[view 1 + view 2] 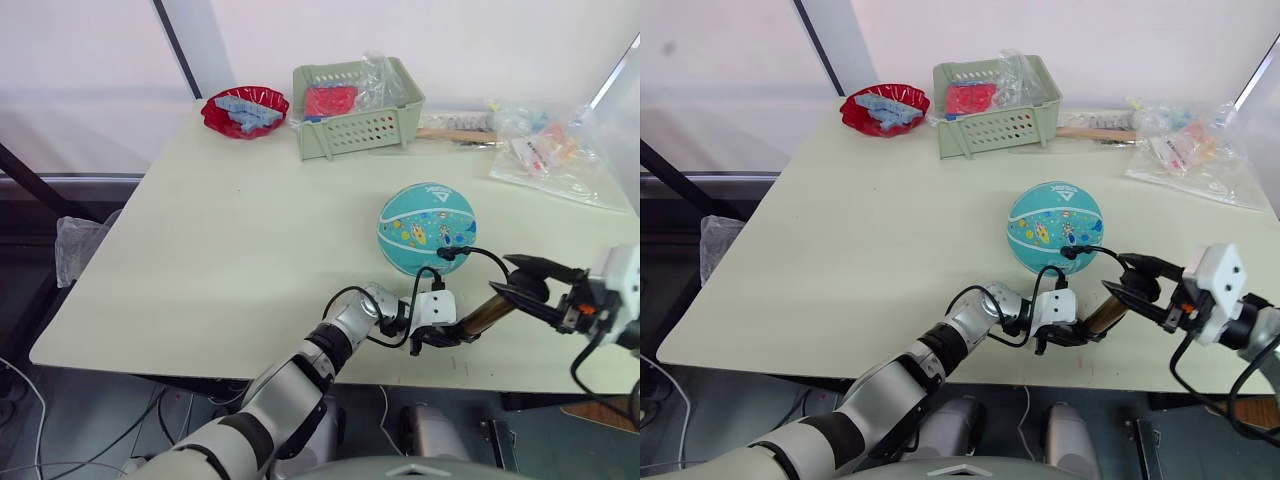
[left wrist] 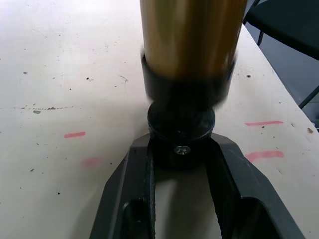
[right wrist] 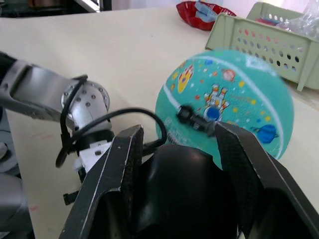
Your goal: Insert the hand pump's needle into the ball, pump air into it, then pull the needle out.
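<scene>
scuffed cream table [image 1: 220, 260] by window

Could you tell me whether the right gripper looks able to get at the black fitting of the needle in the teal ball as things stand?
Probably not at once: the right gripper is closed around the black handle end of the bronze-gold hand pump. The needle's black fitting in the teal rubber ball sits close ahead, unobstructed, so it would have to let go first.

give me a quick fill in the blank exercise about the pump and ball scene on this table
1. The needle at the end of the hose is stuck into the teal ____.
2. The left claw grips the hand pump by its black ____ cap.
3. The right claw closes around the pump's black ____.
4. The green basket stands beside a ____ bowl.

Missing words: ball; end; handle; red
</scene>
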{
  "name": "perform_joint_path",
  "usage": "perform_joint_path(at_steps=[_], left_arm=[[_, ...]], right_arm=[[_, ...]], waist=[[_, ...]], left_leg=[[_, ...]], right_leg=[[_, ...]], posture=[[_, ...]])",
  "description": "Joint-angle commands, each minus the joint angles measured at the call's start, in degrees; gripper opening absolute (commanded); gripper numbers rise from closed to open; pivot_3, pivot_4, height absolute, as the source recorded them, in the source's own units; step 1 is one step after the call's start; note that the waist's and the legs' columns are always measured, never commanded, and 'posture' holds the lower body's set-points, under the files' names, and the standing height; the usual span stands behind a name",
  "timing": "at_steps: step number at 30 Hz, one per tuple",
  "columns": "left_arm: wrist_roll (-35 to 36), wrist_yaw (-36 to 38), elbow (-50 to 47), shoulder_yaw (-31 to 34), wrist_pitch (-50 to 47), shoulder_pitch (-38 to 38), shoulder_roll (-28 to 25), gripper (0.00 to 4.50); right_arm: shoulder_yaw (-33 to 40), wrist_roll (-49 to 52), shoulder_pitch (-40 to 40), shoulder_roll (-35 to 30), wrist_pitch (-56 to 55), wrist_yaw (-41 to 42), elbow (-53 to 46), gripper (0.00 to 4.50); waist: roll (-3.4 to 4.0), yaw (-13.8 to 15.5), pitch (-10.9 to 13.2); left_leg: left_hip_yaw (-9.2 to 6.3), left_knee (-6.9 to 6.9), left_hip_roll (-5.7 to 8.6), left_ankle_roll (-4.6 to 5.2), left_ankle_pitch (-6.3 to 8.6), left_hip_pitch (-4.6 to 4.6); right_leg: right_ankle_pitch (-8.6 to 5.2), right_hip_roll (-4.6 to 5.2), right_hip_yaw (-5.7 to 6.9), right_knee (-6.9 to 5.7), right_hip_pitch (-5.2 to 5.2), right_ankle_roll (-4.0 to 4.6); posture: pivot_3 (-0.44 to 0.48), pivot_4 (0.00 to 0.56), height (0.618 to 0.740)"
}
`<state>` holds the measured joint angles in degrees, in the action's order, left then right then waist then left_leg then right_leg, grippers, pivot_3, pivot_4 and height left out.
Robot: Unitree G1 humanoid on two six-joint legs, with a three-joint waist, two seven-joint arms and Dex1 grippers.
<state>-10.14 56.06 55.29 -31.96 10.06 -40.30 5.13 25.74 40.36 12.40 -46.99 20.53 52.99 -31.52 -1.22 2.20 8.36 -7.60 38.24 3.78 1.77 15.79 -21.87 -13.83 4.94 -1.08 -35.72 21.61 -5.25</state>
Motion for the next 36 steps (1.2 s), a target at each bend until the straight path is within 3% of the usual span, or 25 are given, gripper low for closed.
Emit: perform_joint_path(at_steps=[1,10,22,29,36], left_arm=[[-4.7,-2.1,7.6,-1.5,-4.3,2.6,-3.5,0.96],[-4.8,-2.1,7.8,-1.6,-4.1,2.5,-3.2,0.96],[-4.9,-2.1,7.8,-1.6,-4.0,2.7,-3.4,0.96],[-4.9,-1.9,7.6,-1.7,-4.0,2.9,-3.5,0.96],[-4.8,-2.2,7.6,-1.6,-4.1,2.8,-3.4,0.96]], right_arm=[[7.2,8.1,-1.6,-2.7,3.5,0.6,-3.7,1.76],[20.2,20.9,-5.8,-9.9,12.8,0.0,-2.6,1.76],[26.8,25.3,-8.6,-13.7,19.0,0.1,-1.1,1.76],[21.1,19.2,-3.5,-10.3,17.5,1.5,-4.1,1.76],[6.4,6.2,1.5,-1.5,8.0,0.7,-5.7,1.76]], waist=[[0.0,0.0,0.0],[0.05,0.1,0.2],[0.01,0.1,0.3],[-0.11,0.1,0.2],[-0.51,-0.1,-0.1]], left_leg=[[0.0,0.0,0.0,0.0,0.0,-0.01],[0.02,0.02,0.0,0.0,0.0,-0.08],[0.04,0.02,0.0,-0.01,0.01,-0.11],[0.03,0.02,0.0,-0.01,0.01,-0.08],[-0.01,-0.01,-0.05,-0.05,0.03,0.0]], right_leg=[[0.0,0.0,0.01,0.0,0.0,0.0],[0.0,0.06,0.02,0.0,0.02,-0.01],[0.0,0.15,0.01,0.01,0.04,-0.01],[0.0,0.13,0.02,0.01,0.03,-0.01],[-0.01,0.06,0.02,0.0,0.01,-0.02]], posture=[[0.0,0.15,0.737],[0.0,0.15,0.737],[0.0,0.15,0.737],[0.0,0.15,0.737],[0.0,0.15,0.737]])
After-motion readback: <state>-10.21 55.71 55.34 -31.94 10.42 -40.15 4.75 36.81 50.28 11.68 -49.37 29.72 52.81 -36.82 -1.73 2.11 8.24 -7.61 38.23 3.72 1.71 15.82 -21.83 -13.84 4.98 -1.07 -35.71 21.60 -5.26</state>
